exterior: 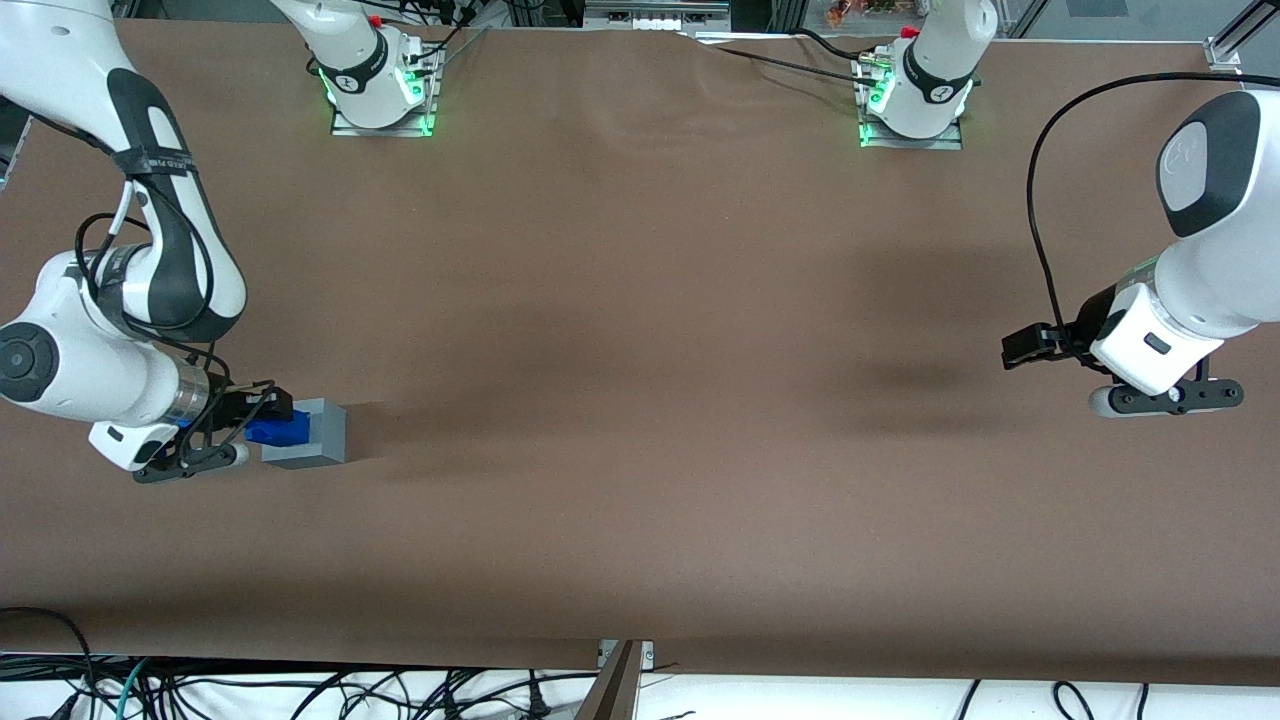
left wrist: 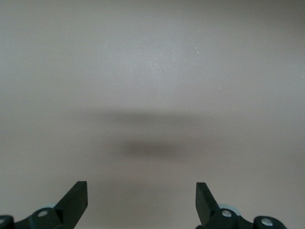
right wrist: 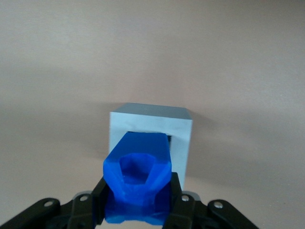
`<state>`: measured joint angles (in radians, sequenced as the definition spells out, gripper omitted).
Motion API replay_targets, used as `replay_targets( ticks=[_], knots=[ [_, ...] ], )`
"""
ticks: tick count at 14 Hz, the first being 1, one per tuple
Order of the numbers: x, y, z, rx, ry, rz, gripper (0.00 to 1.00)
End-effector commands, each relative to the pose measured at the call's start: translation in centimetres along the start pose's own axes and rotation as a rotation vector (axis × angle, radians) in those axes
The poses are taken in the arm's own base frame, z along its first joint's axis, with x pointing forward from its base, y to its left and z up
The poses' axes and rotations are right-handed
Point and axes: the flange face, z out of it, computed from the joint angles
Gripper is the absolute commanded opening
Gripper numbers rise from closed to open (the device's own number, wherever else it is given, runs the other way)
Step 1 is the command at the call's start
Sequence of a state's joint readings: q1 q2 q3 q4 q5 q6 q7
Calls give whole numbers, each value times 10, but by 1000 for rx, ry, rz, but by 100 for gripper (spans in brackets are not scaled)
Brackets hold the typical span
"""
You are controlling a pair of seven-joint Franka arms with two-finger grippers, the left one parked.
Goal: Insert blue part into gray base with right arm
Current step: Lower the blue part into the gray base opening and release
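Note:
The gray base (exterior: 310, 435) lies on the brown table at the working arm's end, its recess turned up toward my gripper. My right gripper (exterior: 262, 417) is shut on the blue part (exterior: 277, 428) and holds it upright over the base's open top. In the right wrist view the blue part (right wrist: 138, 177) sits between the two black fingers (right wrist: 99, 195), its front end at the mouth of the recess of the gray base (right wrist: 181, 138). The right arm (exterior: 90, 370) reaches in low over the table.
The brown table (exterior: 640, 400) stretches wide toward the parked arm's end. Two arm bases (exterior: 375, 85) with green lights stand along the edge farthest from the front camera. Cables lie below the table's near edge (exterior: 300, 695).

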<state>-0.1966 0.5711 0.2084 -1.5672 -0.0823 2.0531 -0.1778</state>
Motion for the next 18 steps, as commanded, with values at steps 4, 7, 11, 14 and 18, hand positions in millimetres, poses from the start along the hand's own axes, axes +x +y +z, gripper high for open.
replay_targets(
  ticks=[4, 7, 11, 14, 18],
  knots=[
    [3, 2, -4, 10, -17, 20, 24],
    [2, 2, 4, 13, -27, 29, 24],
    [0, 2, 6, 4, -38, 30, 24],
    [1, 2, 12, -6, -46, 52, 24],
    [5, 2, 23, -6, -26, 63, 25]
  ],
)
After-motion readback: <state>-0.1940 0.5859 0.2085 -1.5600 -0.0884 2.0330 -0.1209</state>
